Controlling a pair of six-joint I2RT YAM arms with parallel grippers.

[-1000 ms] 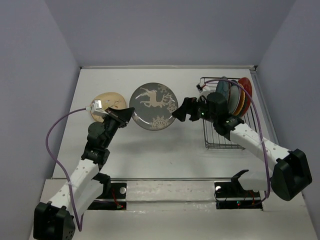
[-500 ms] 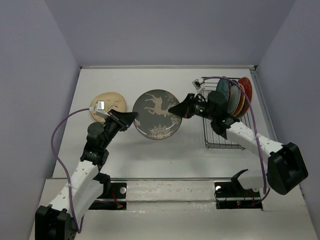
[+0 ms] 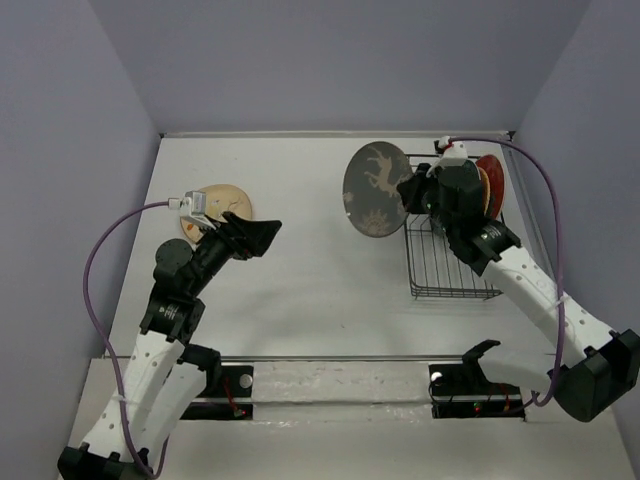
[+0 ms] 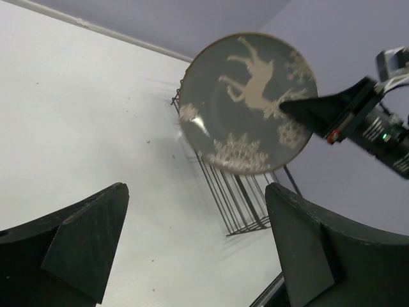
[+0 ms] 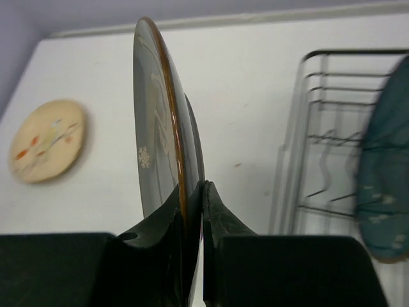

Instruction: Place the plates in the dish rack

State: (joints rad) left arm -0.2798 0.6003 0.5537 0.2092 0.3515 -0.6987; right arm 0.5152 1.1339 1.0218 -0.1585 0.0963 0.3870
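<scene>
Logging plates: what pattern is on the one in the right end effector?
Grey round plate: pale deer, snowflakes; best in left wrist view.

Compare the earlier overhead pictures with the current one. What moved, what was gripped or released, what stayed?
The grey deer plate swung from face-up at mid-table to tilted, carried right toward the dish rack. The right gripper closed on its rim; the left gripper released it and opened. The cream plate and the racked plates stayed put.
</scene>
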